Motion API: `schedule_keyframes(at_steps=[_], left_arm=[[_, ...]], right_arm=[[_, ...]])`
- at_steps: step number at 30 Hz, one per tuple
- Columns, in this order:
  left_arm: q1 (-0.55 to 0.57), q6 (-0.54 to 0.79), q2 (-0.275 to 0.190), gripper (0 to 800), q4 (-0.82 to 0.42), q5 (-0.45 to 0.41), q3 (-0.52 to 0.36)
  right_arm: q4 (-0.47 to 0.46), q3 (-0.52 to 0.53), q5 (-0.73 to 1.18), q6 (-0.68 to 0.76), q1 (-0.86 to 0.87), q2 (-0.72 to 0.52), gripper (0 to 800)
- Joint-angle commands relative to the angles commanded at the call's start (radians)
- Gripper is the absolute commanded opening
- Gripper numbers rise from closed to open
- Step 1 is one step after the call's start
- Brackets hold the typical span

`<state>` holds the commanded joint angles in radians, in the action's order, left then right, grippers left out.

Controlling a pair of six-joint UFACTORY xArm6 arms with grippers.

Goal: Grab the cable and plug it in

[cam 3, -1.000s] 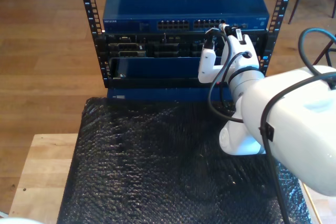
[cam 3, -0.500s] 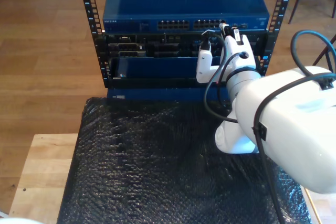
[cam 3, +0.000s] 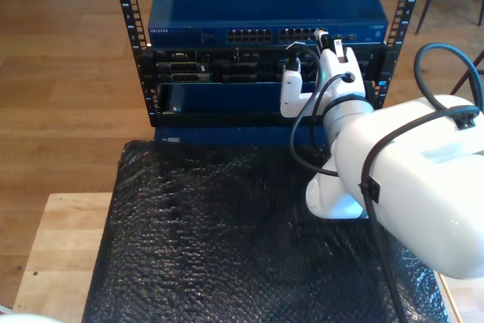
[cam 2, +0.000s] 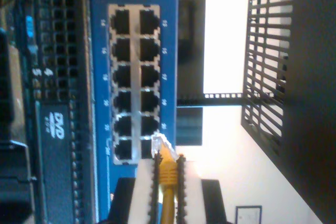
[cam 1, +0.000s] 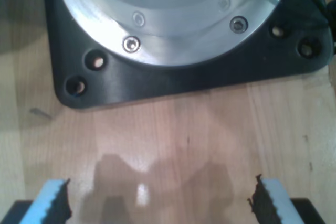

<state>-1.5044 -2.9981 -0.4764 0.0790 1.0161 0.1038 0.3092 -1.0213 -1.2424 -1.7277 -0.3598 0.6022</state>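
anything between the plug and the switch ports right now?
Nothing visible. In the second wrist view my second gripper is shut on the cable, with its plug right at the bottom corner of the switch's port block. The sockets there look empty. Whether the plug already touches the block, I cannot tell.

The cable [cam 2: 168, 182] runs off the second wrist view's edge between the pads [cam 2: 143, 198] of my second gripper [cam 2: 167, 192], so its length is unseen. Whether its plug [cam 2: 160, 145] touches the switch [cam 2: 100, 77] beside the ports I cannot tell. In the exterior view the port numbers on the switch [cam 3: 189, 5] are too small to read.
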Motion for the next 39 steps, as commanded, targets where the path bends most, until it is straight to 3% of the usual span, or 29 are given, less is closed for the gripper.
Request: schedule_keyframes(at_steps=[39], left_arm=[[0.000, 0.000, 0.000, 800, 0.000, 0.000, 0.000]], right_arm=[[0.026, -0.015, -0.002, -0.017, 0.000, 0.025, 0]])
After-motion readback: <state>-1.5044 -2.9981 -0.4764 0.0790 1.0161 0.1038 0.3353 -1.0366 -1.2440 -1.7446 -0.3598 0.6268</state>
